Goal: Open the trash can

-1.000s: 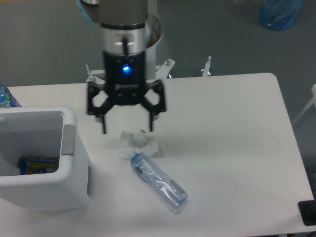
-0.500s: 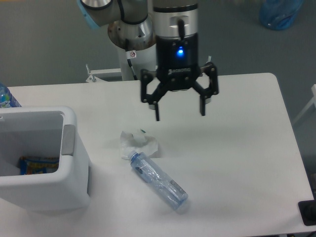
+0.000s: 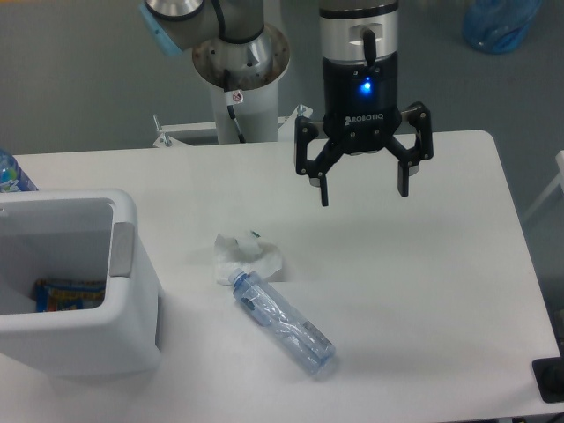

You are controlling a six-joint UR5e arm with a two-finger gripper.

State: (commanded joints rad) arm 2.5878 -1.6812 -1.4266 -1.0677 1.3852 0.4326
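While the gripper [image 3: 364, 190] is hanging with its black fingers spread wide and grasping nothing above the far middle of the white table [image 3: 423, 291], bare tabletop is lying all around it. Well apart, at the left edge, the trash can [image 3: 88, 339] is sitting with its top open: boxy smooth white plastic, rounded corners, a grey tab [image 3: 122, 249] on its right rim. Inside, a colourful wrapper [image 3: 68, 294] is lying. Between them, crumpled white paper [image 3: 244, 256] is touching a clear plastic bottle [image 3: 283, 322] lying on its side.

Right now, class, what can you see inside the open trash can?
Inside the trash can lies a colourful blue and orange packet on the bottom. The near wall and the picture's left edge hide the rest of the inside.
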